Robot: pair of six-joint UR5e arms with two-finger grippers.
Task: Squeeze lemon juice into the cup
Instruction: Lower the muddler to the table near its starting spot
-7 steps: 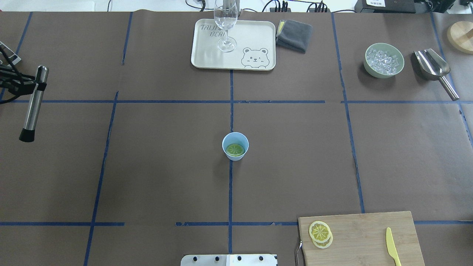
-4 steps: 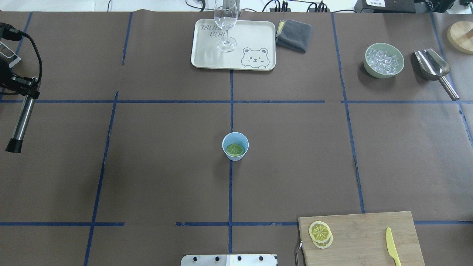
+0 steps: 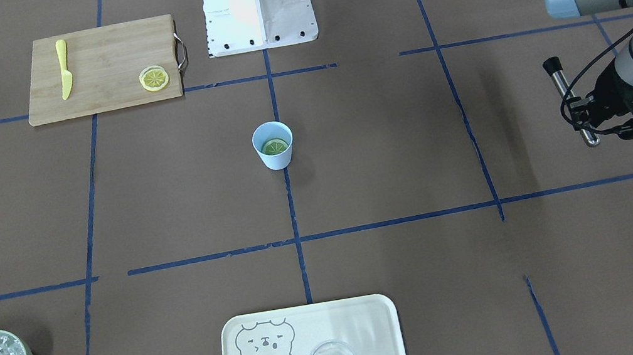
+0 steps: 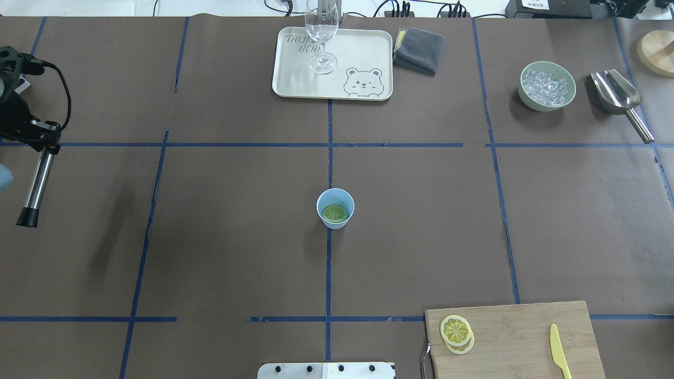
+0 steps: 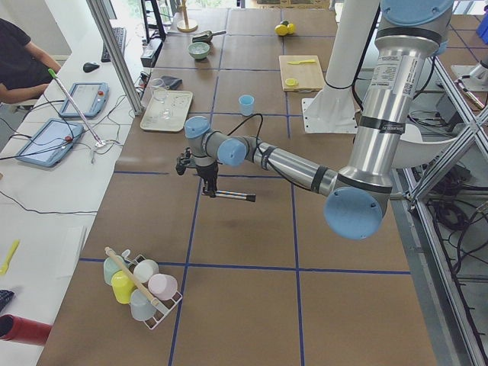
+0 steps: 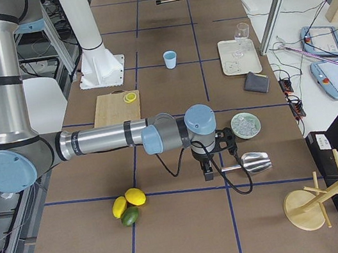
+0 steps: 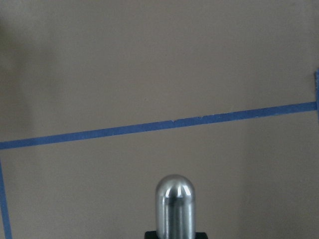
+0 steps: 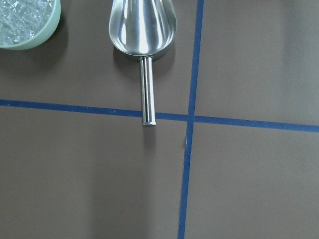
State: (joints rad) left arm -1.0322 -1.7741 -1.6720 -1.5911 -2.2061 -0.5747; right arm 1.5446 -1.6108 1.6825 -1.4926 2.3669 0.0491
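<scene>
Cup (image 4: 335, 225) — your landmark; lemon (image 4: 335, 212) lies flat inside it, placed for pressing | Left jaws — well apart from the cup, on the robot's left, clamped on the muddler (image 4: 38, 183) shaft; black tip left free, likely for crushing | Right jaws — you cannot tell their opening.

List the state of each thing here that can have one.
lemon, lying flat inside the cup.
cup, upright.
left pincer, shut on the metal rod.
right pincer, cannot tell.
wine glass, upright, empty.
bowl, full of ice.
scoop, lying empty.
</scene>
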